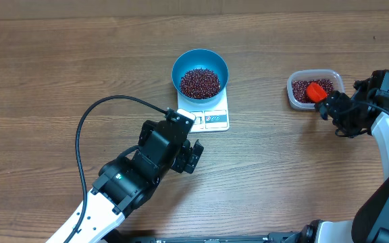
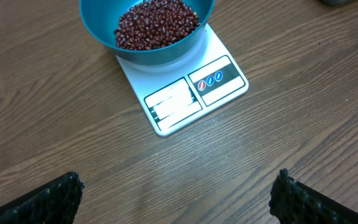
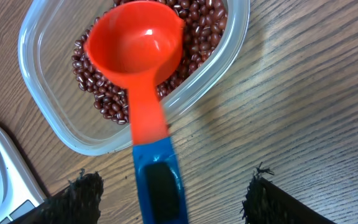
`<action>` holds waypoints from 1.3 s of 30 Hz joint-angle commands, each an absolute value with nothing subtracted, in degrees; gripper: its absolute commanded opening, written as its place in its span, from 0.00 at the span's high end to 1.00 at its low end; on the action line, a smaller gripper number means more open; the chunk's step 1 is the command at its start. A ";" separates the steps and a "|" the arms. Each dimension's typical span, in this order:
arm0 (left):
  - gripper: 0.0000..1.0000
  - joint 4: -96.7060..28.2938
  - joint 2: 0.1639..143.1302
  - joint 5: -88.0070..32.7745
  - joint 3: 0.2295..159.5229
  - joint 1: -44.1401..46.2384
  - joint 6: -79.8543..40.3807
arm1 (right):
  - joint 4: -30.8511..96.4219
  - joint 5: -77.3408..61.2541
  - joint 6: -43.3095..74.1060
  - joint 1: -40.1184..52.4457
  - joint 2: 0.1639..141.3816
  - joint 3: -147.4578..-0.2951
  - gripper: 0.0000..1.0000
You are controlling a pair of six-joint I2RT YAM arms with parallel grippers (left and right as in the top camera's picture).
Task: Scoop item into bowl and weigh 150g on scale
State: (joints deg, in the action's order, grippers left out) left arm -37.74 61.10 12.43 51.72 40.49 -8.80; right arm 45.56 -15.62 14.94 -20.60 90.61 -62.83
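1 wood-grain table [image 1: 59, 61] w/ scale [image 1: 220, 108], bowl [image 1: 200, 57].

The overhead frame was filled edge to edge by a wooden table [image 1: 46, 54], its brown grain laid from left to right. The surface was evenly lit, and only soft, faint shadows were seen.

The table [image 1: 59, 61] is of brown wood, and its grain runs from side to side. Two things stand directly on it. Near the middle is the white scale [image 1: 215, 119], lying flat on the wood with its label panels toward the near edge. Well apart from it, on the right side, sits a clear plastic tub [image 1: 293, 94], also flat on the wood.
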 commanded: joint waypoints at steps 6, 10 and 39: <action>0.00 -37.67 61.49 12.16 51.46 40.47 -8.14 | 44.84 -15.03 9.98 -20.62 90.63 -62.50 0.21; 0.00 -37.67 61.49 12.16 51.46 40.47 -8.12 | 43.59 -15.75 4.97 -20.62 90.63 -62.50 0.16; 0.00 -37.67 61.49 12.16 51.46 40.47 -8.14 | 51.66 -14.41 -17.30 -17.23 84.40 -68.66 0.00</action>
